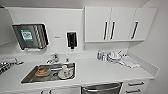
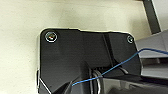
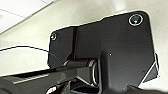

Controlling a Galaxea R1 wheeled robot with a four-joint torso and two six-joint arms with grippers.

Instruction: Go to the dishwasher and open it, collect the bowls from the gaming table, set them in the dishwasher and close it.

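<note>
While you look down from the head view, the dishwasher (image 1: 102, 88) sits at the lower edge, under the white tabletop (image 1: 100, 71), its brushed steel front and bar handle along the top just visible; the door looks closed. To its right are white drawers (image 1: 135, 87) with dark handles. Left of it, set into the tabletop, is a steel sink (image 1: 30, 77) holding an orange-brown dish (image 1: 42, 71) and some white crockery (image 1: 65, 71), with a faucet (image 1: 53, 59) behind it. Farther right on the tabletop you have small bottles (image 1: 100, 55), a stack of white dishes (image 1: 114, 57) and a pale cloth (image 1: 130, 62) beside them. On the wall hang a paper-towel dispenser (image 1: 30, 36) and a dark soap dispenser (image 1: 72, 40), and white upper cabinets (image 1: 97, 23) with slim dark handles fill the right.

Both wrist views give you the robot's own dark plate against a pale surface, with a thin blue wire (image 2: 120, 65) crossing the left one and another blue wire (image 3: 30, 47) in the right one. You cannot tell from these whether either set of fingers is spread or pressed together.
</note>
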